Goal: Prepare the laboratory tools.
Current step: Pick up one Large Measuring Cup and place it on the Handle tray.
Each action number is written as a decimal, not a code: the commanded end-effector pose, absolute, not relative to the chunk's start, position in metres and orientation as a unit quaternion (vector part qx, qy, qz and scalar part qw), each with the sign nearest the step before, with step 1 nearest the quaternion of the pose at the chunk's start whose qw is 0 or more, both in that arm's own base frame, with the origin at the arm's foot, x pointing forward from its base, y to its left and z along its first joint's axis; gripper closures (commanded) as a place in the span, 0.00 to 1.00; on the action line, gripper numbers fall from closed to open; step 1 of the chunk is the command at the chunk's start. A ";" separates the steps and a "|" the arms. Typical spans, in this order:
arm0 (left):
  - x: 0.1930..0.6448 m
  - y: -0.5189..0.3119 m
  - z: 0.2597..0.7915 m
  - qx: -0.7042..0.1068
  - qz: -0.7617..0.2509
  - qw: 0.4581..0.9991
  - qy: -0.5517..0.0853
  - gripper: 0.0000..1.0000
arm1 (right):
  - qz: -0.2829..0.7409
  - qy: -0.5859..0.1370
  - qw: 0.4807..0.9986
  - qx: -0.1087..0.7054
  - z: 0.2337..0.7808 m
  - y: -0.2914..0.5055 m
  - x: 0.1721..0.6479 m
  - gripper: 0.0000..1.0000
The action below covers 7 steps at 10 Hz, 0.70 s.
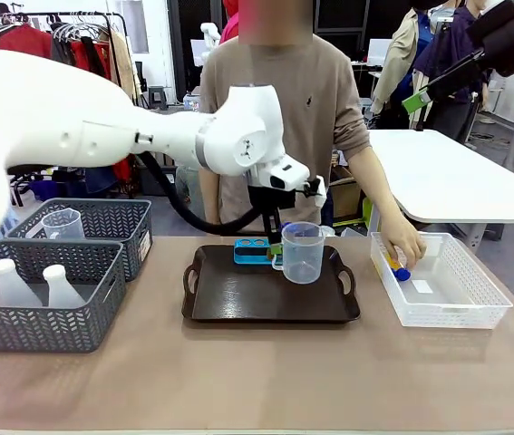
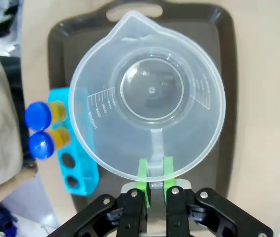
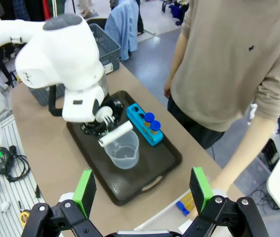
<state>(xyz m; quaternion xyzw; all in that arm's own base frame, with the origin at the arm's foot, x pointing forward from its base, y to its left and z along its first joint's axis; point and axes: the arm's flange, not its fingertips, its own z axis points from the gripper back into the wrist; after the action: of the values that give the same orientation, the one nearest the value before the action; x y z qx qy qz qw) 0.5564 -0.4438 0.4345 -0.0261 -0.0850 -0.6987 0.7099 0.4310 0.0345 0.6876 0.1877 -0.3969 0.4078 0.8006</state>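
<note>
Right now my left hand [image 2: 155, 172] is clenching the handle of the clear measuring beaker [image 2: 149, 106], holding it upright and empty at the dark tray [image 2: 226, 59], I judge so it can settle flat. I cannot tell if its base is touching. Just beside the beaker, the blue rack [image 2: 78, 173] is carrying two blue-capped tubes [image 2: 43, 129], with two holes free. My right hand [image 3: 142, 190] is hanging wide open, grasping nothing. Farther out, the person's hand [image 1: 403, 245] is reaching into the white basket [image 1: 474, 317], and two flasks [image 1: 10, 283] are standing in a grey basket [image 1: 48, 322].

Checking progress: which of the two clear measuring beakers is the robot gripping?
The beaker at the brown tray: the left gripper's fingers pinch its handle. The other beaker stands untouched in the far grey basket.
</note>
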 end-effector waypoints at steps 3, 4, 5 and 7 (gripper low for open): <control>0.566 -0.462 0.408 -0.008 -0.715 0.694 -0.080 1.00 | 0.408 -0.400 0.798 0.192 0.687 0.035 0.431 0.00; 0.566 -0.465 0.400 -0.004 -0.717 0.692 -0.081 1.00 | 0.408 -0.400 0.798 0.192 0.687 0.035 0.431 0.00; 0.569 -0.466 0.393 -0.005 -0.717 0.693 -0.073 1.00 | 0.408 -0.400 0.798 0.192 0.687 0.035 0.431 0.00; 0.569 -0.463 0.394 -0.010 -0.713 0.698 -0.068 0.69 | 0.408 -0.400 0.798 0.192 0.687 0.035 0.431 0.00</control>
<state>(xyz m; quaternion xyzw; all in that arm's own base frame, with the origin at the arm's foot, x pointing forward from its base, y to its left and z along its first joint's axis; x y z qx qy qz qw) 0.5647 -0.4639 0.3879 -0.0169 -0.0679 -0.7141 0.6965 0.4310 0.0345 0.6875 0.1877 -0.3968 0.4077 0.8006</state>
